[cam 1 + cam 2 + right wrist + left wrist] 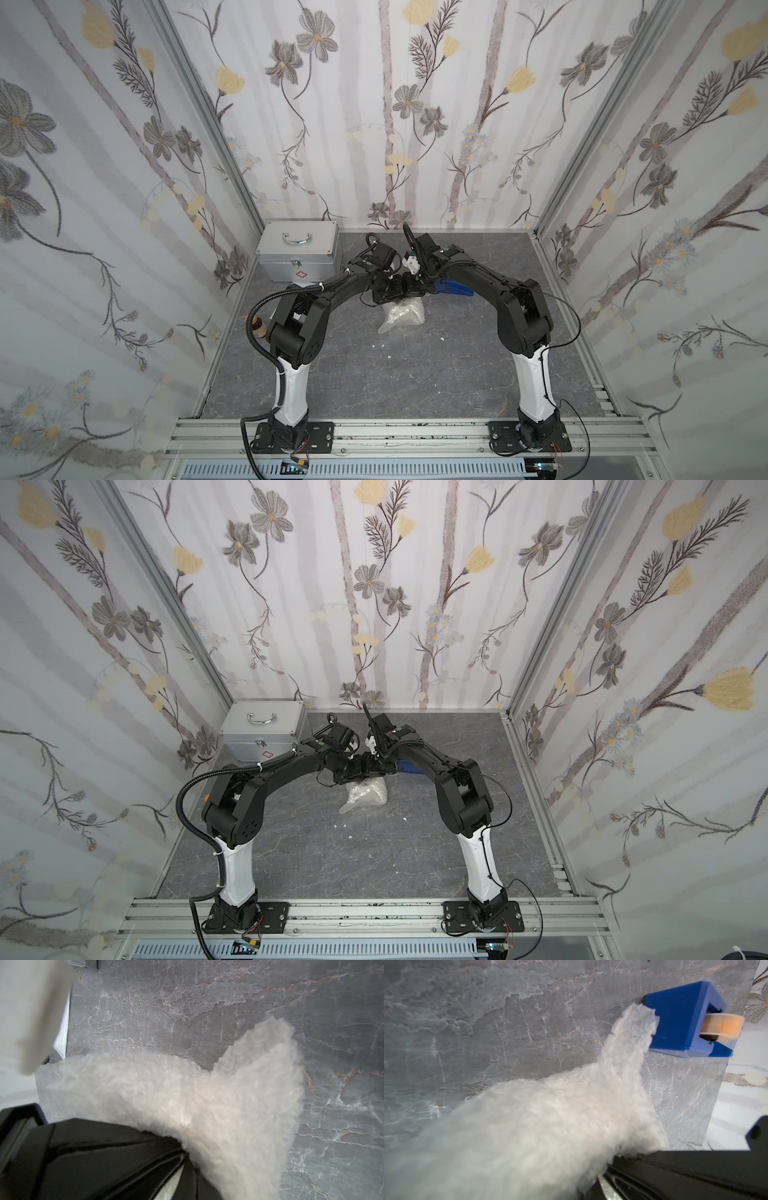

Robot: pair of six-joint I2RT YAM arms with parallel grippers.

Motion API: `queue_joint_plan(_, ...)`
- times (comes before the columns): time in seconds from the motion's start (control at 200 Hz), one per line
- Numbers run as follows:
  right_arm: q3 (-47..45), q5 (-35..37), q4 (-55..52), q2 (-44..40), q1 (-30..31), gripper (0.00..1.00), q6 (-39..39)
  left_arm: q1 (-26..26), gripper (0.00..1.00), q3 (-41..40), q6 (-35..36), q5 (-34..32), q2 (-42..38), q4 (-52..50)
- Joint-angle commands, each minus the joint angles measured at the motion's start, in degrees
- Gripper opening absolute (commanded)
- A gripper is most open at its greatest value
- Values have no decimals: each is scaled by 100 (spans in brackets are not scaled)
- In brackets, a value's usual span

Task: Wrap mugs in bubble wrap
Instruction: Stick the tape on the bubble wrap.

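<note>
The bubble wrap (402,318) (365,796) lies as a crumpled whitish bundle in the middle of the grey marble table, in both top views. My left gripper (390,291) and right gripper (415,289) meet tip to tip just above its far end. In the left wrist view the wrap (550,1115) runs into my left gripper (602,1169), which is shut on it. In the right wrist view the wrap (207,1095) is pinched in my shut right gripper (185,1153). The mug is hidden; no ceramic shows through the wrap.
A blue tape dispenser (453,287) (679,1020) with its tape roll (724,1026) sits right behind the bundle, touching one wrap end. A silver case (299,253) stands at the back left. A small jar (258,328) is by the left wall. White scraps (380,345) dot the table.
</note>
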Motion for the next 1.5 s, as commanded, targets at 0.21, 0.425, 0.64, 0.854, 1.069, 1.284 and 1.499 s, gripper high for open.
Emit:
queue_joint_plan(0.21,86,286,-46,-372,8,8,124,-8,0,35,79,-271,27,-239)
queue_joint_plan(0.425,152,230,-99,-444,4,16,128,-17,0,22,55,-258,11,-206)
queue_joint_plan(0.64,152,12,-29,-337,8,13,147,-41,0,48,52,-237,-7,-202)
queue_joint_plan(0.854,25,752,-360,-218,12,10,73,-44,0,32,53,-258,-52,-207)
queue_joint_plan(1.069,20,1122,-402,-461,34,11,81,-50,0,23,22,-227,-107,-163)
queue_joint_plan(1.284,38,747,-267,-209,70,2,71,-43,1,-56,0,-160,-387,-108)
queue_joint_plan(1.499,25,718,-231,-167,93,2,61,-35,2,-75,-44,-130,-581,-108)
